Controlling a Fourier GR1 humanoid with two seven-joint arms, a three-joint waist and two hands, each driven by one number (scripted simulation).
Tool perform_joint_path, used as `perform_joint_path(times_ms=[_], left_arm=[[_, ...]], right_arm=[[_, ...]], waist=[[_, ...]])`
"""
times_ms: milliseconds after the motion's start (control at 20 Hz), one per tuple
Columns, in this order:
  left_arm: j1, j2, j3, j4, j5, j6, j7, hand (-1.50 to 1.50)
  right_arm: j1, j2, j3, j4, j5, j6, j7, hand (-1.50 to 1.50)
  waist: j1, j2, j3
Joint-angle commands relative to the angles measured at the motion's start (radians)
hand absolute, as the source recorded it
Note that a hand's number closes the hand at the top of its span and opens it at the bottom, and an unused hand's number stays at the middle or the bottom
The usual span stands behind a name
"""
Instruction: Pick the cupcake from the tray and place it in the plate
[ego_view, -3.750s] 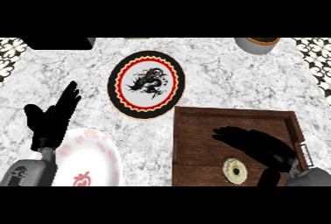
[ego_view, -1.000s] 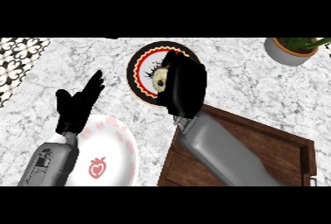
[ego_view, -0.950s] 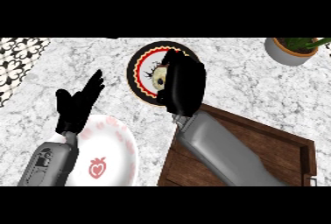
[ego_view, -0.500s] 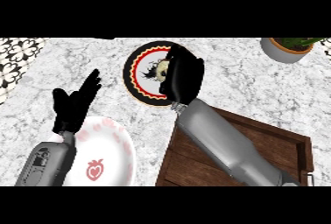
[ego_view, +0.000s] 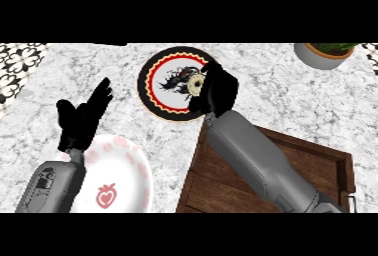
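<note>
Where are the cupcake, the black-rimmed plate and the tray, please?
cupcake (ego_view: 196, 84), head view, its pale top.
black-rimmed plate (ego_view: 157, 77), head view, its red ring at left.
tray (ego_view: 310, 162), head view, bare wooden floor.

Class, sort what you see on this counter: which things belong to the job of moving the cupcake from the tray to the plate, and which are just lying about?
Belong to the job:
cupcake, held over the black-rimmed plate
right hand, curled round it
wooden tray

Just lying about:
white plate with a strawberry
potted plant
left hand, open and resting

The pale round cupcake (ego_view: 196, 85) sits on the black-rimmed plate (ego_view: 159, 85), off the wooden tray (ego_view: 314, 160).
</note>
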Motion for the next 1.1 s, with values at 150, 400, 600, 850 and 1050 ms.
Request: perform_joint_path(times_ms=[150, 400, 600, 850, 1050], left_arm=[[0.008, -0.023, -0.001, 0.010, -0.006, 0.015, -0.006, 0.00], [0.029, 0.003, 0.010, -0.026, 0.011, -0.011, 0.013, 0.00], [0.008, 0.018, 0.038, 0.004, 0.011, -0.006, -0.002, 0.00], [0.043, 0.014, 0.027, -0.021, 0.010, -0.017, -0.015, 0.00], [0.062, 0.009, 0.026, -0.046, 0.008, -0.007, -0.002, 0.00]], right_arm=[[-0.069, 0.006, 0.055, 0.100, -0.234, -0.134, -0.125, -1.50], [-0.108, 0.006, 0.085, 0.085, -0.198, -0.301, -0.253, -1.50], [-0.095, 0.006, 0.097, -0.045, -0.296, -0.411, -0.371, -1.50], [-0.086, 0.006, 0.072, -0.134, -0.461, -0.501, -0.306, -1.50], [0.011, 0.006, 0.062, -0.248, -0.663, -0.468, -0.444, -1.50]], waist=[[-0.021, -0.005, 0.000], [-0.020, -0.008, 0.001], [-0.029, -0.005, 0.001], [-0.028, -0.012, 0.000], [-0.044, -0.011, 0.002]])
